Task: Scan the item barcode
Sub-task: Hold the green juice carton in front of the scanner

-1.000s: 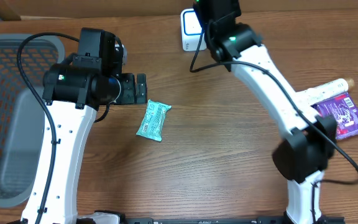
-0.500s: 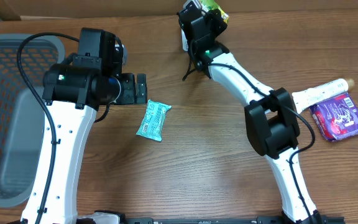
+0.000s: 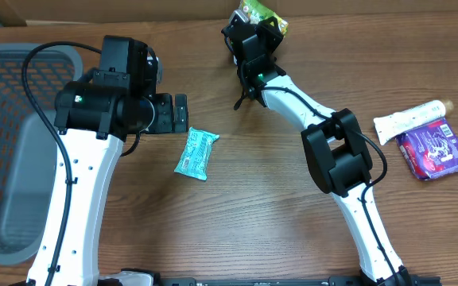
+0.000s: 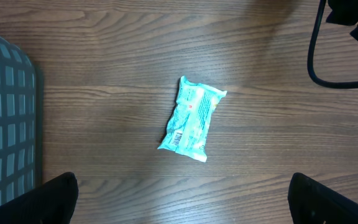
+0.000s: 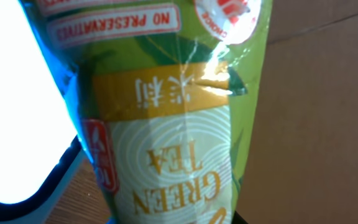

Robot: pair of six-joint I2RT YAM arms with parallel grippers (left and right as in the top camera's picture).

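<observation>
Right gripper [image 3: 253, 25] has swung left over scanner [image 5: 8, 99], clenched on green tea pack [image 5: 166, 124]; scan step underway, next needs barcode twd window.

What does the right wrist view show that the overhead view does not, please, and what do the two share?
Only the right wrist view: the print on the green tea packet, reading GREEN TEA and NO PRESERVATIVES upside down, and a white device with a blue dot beside it.
Only the overhead view: the open left gripper, the teal packet, the grey basket, the white tube and the purple packet.
Both: the green tea packet, held by the right gripper at the far side of the table.
</observation>
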